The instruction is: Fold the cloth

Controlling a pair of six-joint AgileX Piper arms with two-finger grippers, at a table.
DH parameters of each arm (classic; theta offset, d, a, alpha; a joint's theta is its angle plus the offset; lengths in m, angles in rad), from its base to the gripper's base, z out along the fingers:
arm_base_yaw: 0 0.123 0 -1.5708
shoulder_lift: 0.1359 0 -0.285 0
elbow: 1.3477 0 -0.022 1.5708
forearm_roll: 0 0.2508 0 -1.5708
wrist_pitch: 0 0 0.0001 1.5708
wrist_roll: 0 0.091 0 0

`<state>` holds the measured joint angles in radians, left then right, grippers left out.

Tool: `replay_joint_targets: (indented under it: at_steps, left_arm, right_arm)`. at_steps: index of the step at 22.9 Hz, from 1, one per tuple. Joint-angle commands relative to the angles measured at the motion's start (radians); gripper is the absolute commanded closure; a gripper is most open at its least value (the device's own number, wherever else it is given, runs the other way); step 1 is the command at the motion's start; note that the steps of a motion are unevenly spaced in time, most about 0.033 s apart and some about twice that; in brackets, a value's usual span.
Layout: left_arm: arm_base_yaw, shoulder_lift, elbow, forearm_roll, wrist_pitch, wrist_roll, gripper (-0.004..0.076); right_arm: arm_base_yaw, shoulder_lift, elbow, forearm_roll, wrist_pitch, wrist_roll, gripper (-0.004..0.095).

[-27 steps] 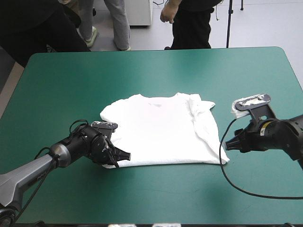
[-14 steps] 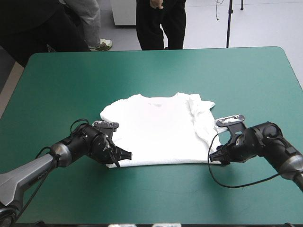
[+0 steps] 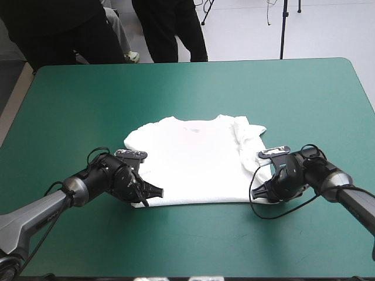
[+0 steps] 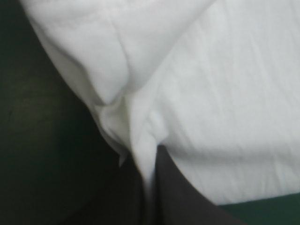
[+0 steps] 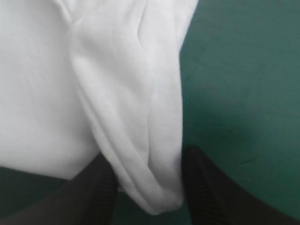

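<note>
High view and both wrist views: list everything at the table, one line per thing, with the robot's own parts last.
T-shirt: one, white, lying flat at the middle of the table, collar toward the far edge.
Table: one, teal-green cover, bare all around the T-shirt.
Left gripper: one, black, at the T-shirt's near left corner, shut on a pinch of the cloth.
Right gripper: one, black, at the T-shirt's near right corner, fingers apart with the folded edge lying between them.
</note>
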<state>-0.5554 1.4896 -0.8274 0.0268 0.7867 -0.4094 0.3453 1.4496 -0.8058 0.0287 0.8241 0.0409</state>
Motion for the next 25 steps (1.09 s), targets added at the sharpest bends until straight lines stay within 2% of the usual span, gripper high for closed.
replay_joint_targets:
  at_steps: [1, 3, 9, 13, 17, 21, 25]
  left_arm:
    - [0.0, 0.023, 0.013, -0.013, -0.057, -0.001, 0.0733]
    - [0.0, 0.023, 0.013, -0.013, -0.068, -0.001, 0.0733]
    - [0.0, -0.016, 0.011, 0.011, -0.045, -0.001, 0.0733]
    - [0.0, -0.106, -0.004, 0.011, 0.0, -0.001, 0.0733]
    - [0.0, -0.247, -0.059, 0.011, 0.069, -0.008, 0.0733]
    - [0.0, -0.347, -0.121, 0.011, 0.121, -0.01, 0.0733]
    - [0.0, -0.347, -0.169, 0.015, 0.132, -0.013, 0.0733]
  right_arm:
    - [-0.004, -0.002, 0.064, 0.056, 0.0, -0.002, 0.0806]
    - [-0.004, -0.002, 0.085, 0.07, 0.002, -0.003, 0.0929]
    - [-0.004, -0.028, 0.035, 0.078, 0.105, 0.008, 0.0925]
    - [-0.004, -0.077, -0.051, 0.078, 0.193, 0.015, 0.0925]
    - [-0.004, -0.137, -0.207, 0.08, 0.394, 0.015, 0.0925]
    - [-0.004, -0.184, -0.304, 0.101, 0.42, 0.034, 0.0925]
    - [-0.004, -0.184, -0.37, 0.127, 0.418, 0.042, 0.0925]
